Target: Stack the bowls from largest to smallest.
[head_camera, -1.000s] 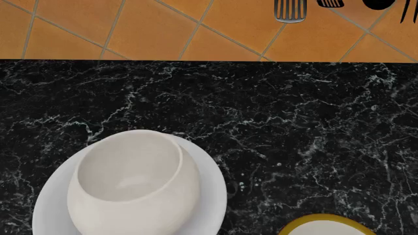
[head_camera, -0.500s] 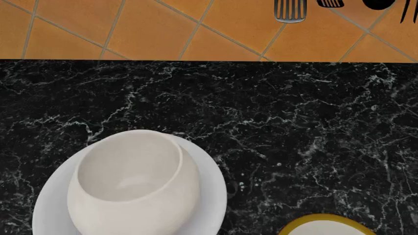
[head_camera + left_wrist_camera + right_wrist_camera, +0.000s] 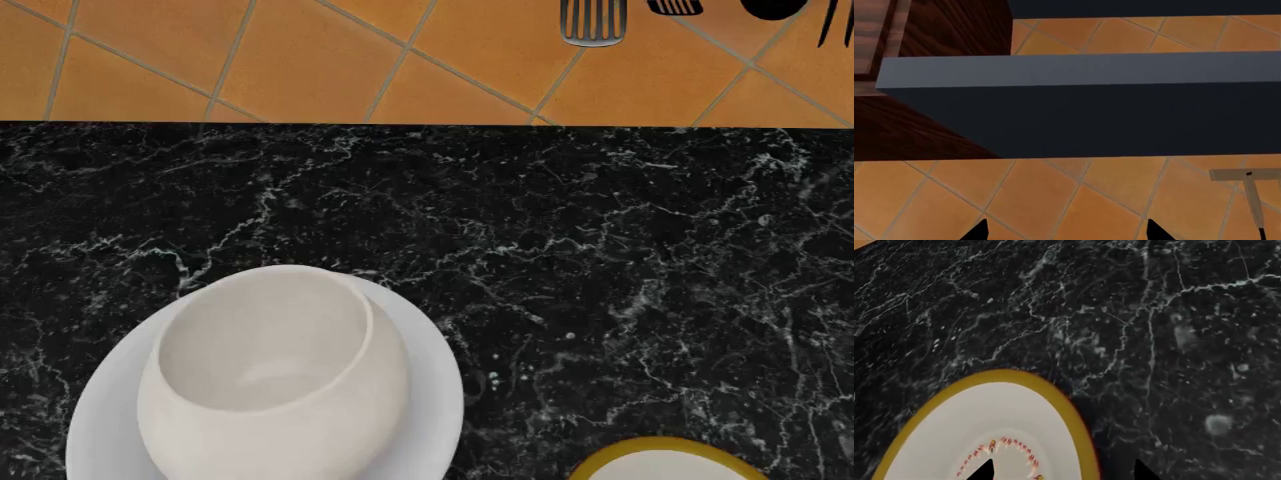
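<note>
Black white-veined marble worktop [image 3: 601, 250], orange tiled wall behind; dark utensils [image 3: 593, 22] hang at the wall's upper edge.

Item 1: wide shallow plain white bowl [image 3: 430, 400], at the worktop's near left edge, partly cut off by the head view.

Item 2: deep rounded cream-white bowl [image 3: 267, 370], upright, nested inside item 1. Two tiers already stacked.

Item 3: small white bowl with yellow rim and red-dotted ring [image 3: 994, 440], alone at the near right edge, well apart from the stack.

Handling, judged: glazed ceramic look, so stiff, slippery, chippable; light enough for one arm. Best hold is a pinch across the rim wall, one finger inside, one outside.

Right end effector [image 3: 1061, 471]: two dark fingertips spread apart, empty, poised over item 3's rim, one tip over the bowl's inside.

Left end effector [image 3: 1064, 231]: fingertips likewise apart, empty, facing a grey shelf [image 3: 1081, 105] and tiles, away from the bowls.
</note>
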Robot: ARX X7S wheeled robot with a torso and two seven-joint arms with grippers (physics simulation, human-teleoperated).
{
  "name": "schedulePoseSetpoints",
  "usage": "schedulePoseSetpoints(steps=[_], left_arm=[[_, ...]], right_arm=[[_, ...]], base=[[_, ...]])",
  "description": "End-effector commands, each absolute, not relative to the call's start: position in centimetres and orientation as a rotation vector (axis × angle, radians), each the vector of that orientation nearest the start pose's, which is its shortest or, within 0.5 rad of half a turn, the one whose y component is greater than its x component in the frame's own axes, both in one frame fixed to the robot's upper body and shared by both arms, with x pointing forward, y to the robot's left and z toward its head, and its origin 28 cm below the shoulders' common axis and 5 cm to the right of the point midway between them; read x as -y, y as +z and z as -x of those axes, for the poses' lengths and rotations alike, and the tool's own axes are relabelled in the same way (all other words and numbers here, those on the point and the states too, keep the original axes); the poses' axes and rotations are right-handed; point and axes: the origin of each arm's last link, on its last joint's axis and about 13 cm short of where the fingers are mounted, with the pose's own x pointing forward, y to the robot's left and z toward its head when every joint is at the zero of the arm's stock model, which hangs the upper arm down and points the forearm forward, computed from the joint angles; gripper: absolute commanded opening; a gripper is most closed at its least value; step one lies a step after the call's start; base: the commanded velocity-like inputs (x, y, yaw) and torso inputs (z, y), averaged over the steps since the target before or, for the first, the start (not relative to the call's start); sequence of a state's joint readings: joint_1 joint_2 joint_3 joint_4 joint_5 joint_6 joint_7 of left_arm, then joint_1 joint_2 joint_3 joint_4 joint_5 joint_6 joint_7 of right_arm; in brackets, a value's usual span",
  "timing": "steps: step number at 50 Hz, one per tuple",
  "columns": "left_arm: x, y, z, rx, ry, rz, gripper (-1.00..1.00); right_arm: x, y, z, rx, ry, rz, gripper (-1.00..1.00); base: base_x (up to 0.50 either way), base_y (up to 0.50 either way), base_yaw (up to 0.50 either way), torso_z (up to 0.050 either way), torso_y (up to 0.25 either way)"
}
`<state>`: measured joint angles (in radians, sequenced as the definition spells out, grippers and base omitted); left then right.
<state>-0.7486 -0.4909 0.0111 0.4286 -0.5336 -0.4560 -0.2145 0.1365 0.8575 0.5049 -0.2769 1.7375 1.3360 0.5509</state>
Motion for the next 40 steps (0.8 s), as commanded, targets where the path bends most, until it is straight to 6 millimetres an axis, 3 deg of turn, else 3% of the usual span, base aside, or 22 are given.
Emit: schedulePoseSetpoints(steps=[1, 26, 27, 40], left_arm=[[-27.7, 27.6, -27.6, 0.662, -0.001, -0.019, 1.0], [-27.6, 27.5, -27.7, 0.658, -0.001, -0.021, 1.0], [-27.5, 27.5, -27.8, 0.657, -0.002, -0.02, 1.0], [-27.5, 27.4, -27.9, 0.657, -0.003, -0.018, 1.0]], right_arm=[[24.8, 16.1, -17.1, -0.686, 0.108, -0.337, 1.0], [24.8, 14.0, -17.4, -0.711, 0.126, -0.355, 1.0], [24.8, 14.0, -17.4, -0.711, 0.128, -0.353, -1.0], [24.8, 14.4, -16.8, -0.706, 0.123, -0.347, -1.0]], base=[[0.0, 0.0, 0.0, 0.0, 0.0], [0.0, 0.0, 0.0, 0.0, 0.0], [0.0, 0.0, 0.0, 0.0, 0.0], [0.0, 0.0, 0.0, 0.0, 0.0]])
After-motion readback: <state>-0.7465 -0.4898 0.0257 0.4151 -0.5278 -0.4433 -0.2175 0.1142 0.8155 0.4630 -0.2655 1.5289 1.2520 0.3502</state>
